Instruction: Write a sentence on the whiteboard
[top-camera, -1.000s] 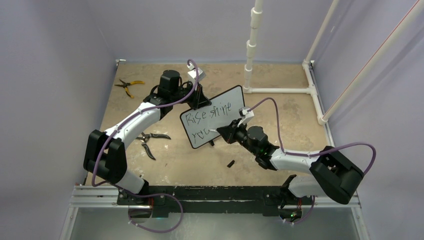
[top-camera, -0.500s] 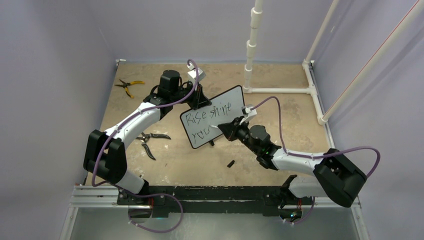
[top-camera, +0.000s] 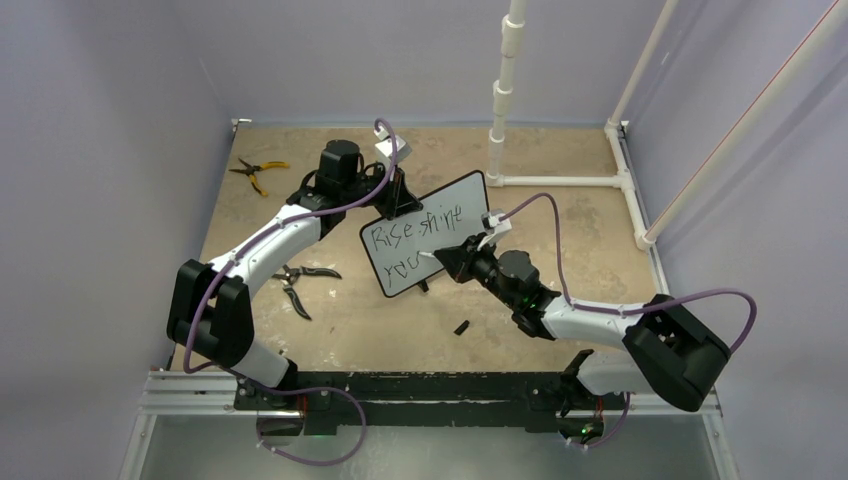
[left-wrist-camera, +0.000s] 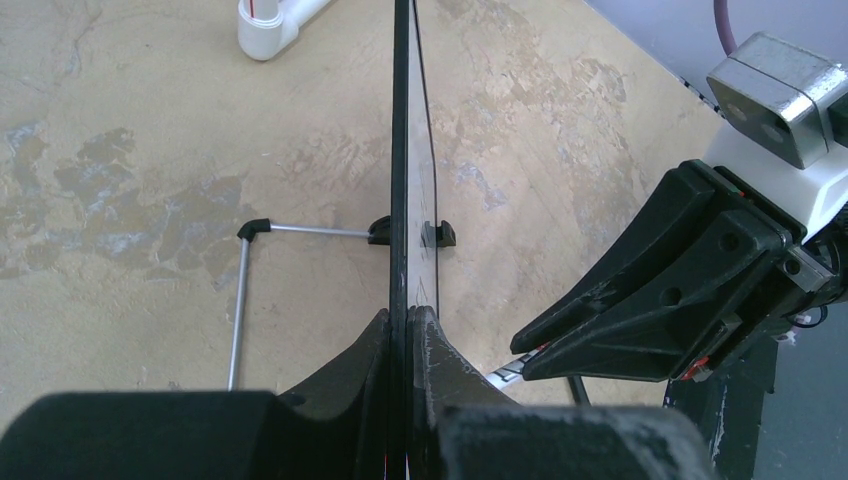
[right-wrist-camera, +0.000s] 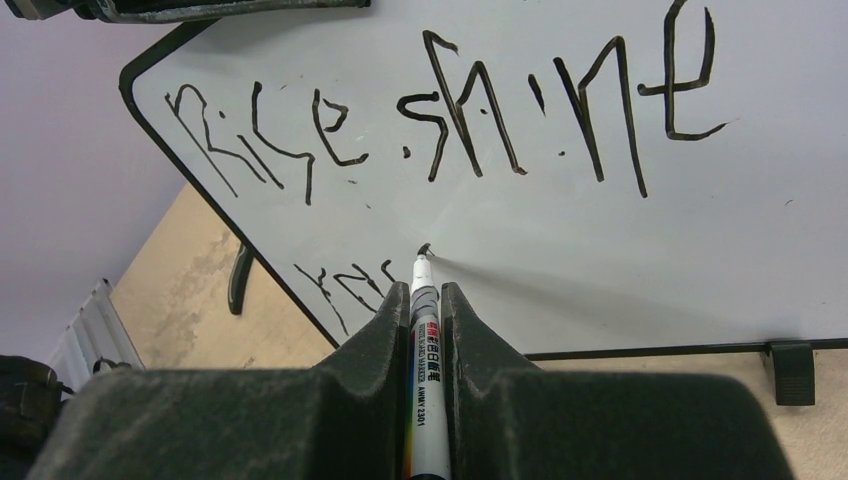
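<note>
Black lettering, the sentence (right-wrist-camera: 450, 110), runs in two slanted lines across the whiteboard (top-camera: 468, 205): "Rise shine" above and a shorter start (roughly "you") below. The board stands on its small feet near the middle of the tan table (top-camera: 580, 240). The left gripper (left-wrist-camera: 407, 316) pinches the board's edge tightly between both fingers. The right gripper (right-wrist-camera: 426, 300) is clamped around a white marker (right-wrist-camera: 424, 345), whose tip meets the board just right of the lower word.

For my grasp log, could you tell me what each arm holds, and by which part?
Left fingers pinch the whiteboard by its top edge; right fingers grip the marker by its barrel.
</note>
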